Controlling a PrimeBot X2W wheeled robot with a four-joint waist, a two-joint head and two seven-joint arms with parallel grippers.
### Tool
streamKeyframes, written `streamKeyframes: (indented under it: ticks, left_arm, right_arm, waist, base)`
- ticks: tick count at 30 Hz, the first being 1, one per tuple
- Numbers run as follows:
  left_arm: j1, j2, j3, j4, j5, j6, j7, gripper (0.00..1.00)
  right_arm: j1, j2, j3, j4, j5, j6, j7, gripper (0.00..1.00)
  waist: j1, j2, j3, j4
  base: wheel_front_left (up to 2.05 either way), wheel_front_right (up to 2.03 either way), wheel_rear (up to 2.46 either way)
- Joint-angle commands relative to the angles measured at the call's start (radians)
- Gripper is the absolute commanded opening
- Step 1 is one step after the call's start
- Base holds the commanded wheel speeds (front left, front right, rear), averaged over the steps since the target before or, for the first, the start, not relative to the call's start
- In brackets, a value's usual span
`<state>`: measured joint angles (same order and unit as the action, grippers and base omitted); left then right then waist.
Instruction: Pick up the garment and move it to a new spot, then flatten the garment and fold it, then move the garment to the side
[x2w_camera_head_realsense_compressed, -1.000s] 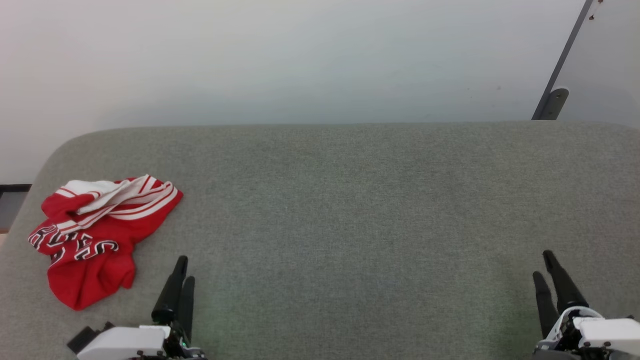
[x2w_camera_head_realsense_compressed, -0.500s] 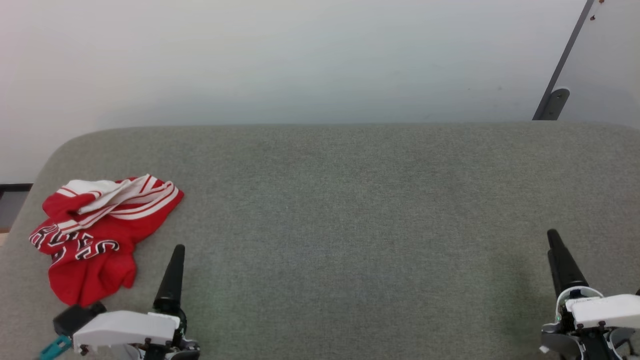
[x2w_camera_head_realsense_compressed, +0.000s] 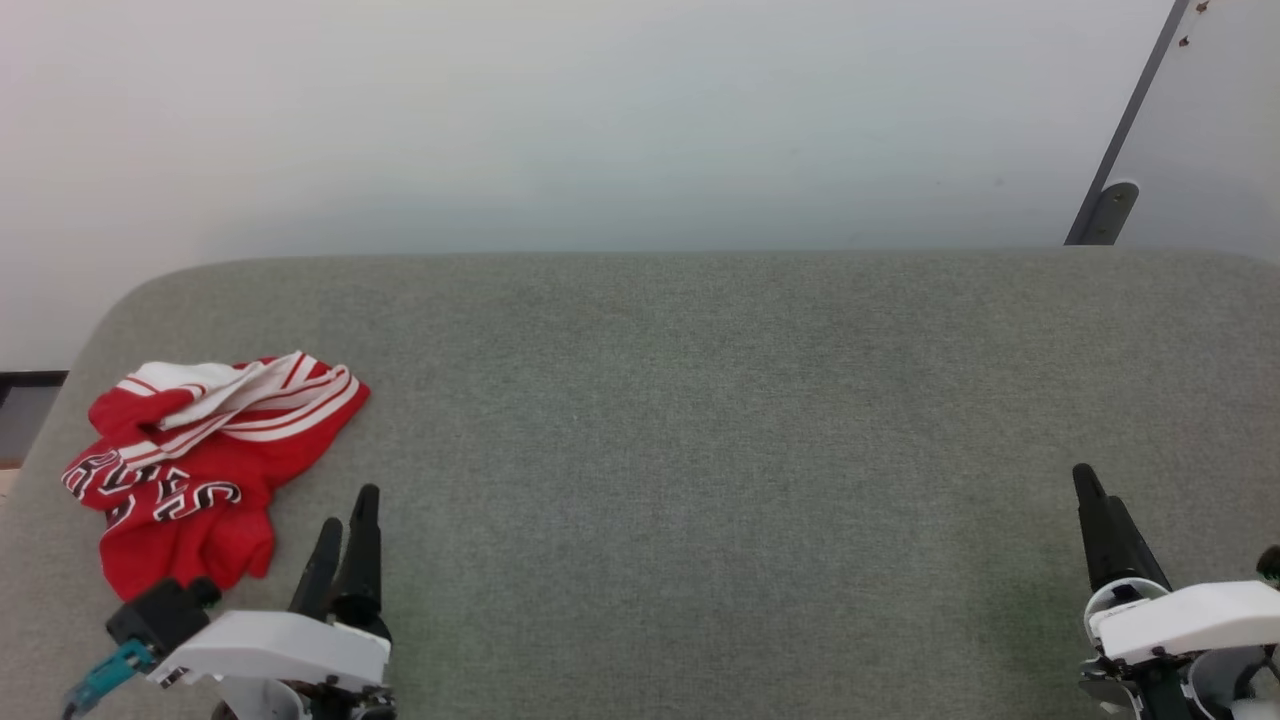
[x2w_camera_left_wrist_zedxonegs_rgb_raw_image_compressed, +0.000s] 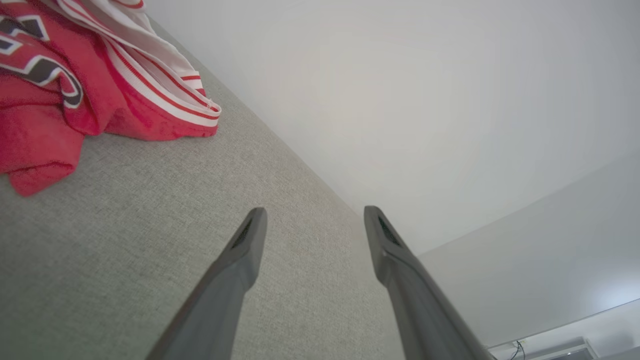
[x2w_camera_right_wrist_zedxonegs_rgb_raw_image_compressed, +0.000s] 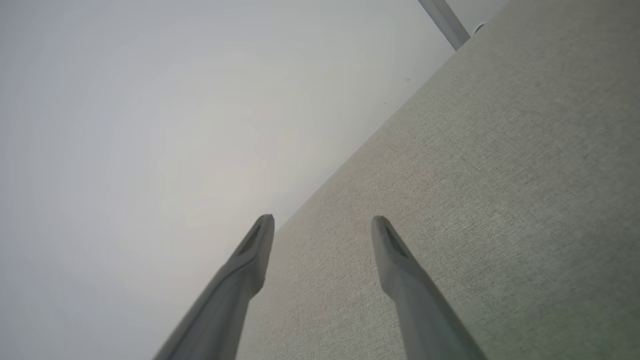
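Garment (x2w_camera_head_realsense_compressed: 190, 470): red jersey, crumpled in a heap at the left end of the table (x2w_camera_head_realsense_compressed: 700, 400), lettering uppermost, striped trim toward the far side. Left gripper (x2w_camera_head_realsense_compressed: 349, 510): fingers apart, empty, just beside the heap on its right, not touching it. Right gripper (x2w_camera_head_realsense_compressed: 1094, 487): fingers apart, empty, well apart at the table's right end. Step in hand, by judgement: first pick-up, not yet begun. Next move calls for: left gripper brought leftward over the heap, lowered, closed on a raised fold.
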<state>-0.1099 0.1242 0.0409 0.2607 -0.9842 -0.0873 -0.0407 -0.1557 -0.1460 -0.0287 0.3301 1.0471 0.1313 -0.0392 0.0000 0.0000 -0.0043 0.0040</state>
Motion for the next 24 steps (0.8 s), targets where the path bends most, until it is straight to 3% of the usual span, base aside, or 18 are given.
streamKeyframes:
  ticks: [1, 10, 24]
  left_arm:
    - [-0.007, 0.009, -0.006, -0.016, 0.05, 0.004, -0.012, 1.0]
    - [-0.006, 0.019, -0.026, -0.006, 0.194, 0.011, -0.042, 1.0]
    - [-0.019, 0.029, -0.047, -0.016, 0.374, 0.019, -0.085, 1.0]
  right_arm:
    - [-0.041, -0.016, 0.012, 0.0, -0.053, 0.0, -0.012, 1.0]
    - [-0.064, -0.034, 0.031, 0.025, -0.248, 0.0, -0.044, 1.0]
    - [-0.074, -0.042, 0.036, 0.027, -0.423, 0.0, -0.087, 1.0]
  waist:
    - [0.0, 0.0, -0.001, 0.0]
    - [0.0, 0.0, -0.004, 0.002]
    - [0.0, 0.0, -0.006, 0.006]
  base:
    - [0.0, 0.0, 0.0]
    - [0.0, 0.0, 0.0]
    - [0.0, 0.0, 0.0]
